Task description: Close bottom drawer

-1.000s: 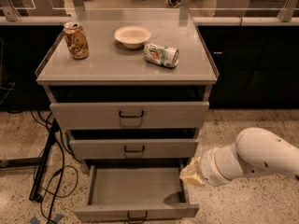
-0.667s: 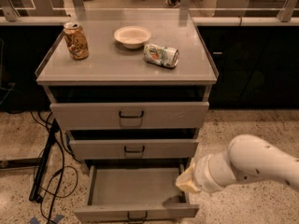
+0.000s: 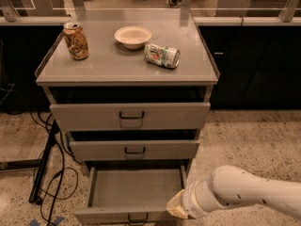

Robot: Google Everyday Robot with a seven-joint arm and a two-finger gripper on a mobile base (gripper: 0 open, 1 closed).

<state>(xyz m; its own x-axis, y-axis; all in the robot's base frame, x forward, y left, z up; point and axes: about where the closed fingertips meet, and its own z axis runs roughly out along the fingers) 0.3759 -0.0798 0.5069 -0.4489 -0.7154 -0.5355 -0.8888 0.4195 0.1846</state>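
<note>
The bottom drawer (image 3: 134,188) of the grey metal cabinet stands pulled out, and its inside is bare. Its slim front panel with a small dark loop handle (image 3: 138,218) sits at the lower edge of the camera view. My gripper (image 3: 175,206) is at the end of the white arm that comes in from the lower right. It is at the right front corner of the bottom drawer, by the front panel. Its tip is a tan block seen from behind.
The middle drawer (image 3: 134,150) and the top drawer (image 3: 129,116) stand slightly ajar above. On the cabinet top (image 3: 108,62) are an upright can (image 3: 76,41), a white bowl (image 3: 133,36) and a can lying on its side (image 3: 162,55). Black cables (image 3: 47,173) lie on the floor at the left.
My arm has moved left and down, bringing the gripper from beside the drawer's right side to its front right corner. The drawer has not visibly moved.
</note>
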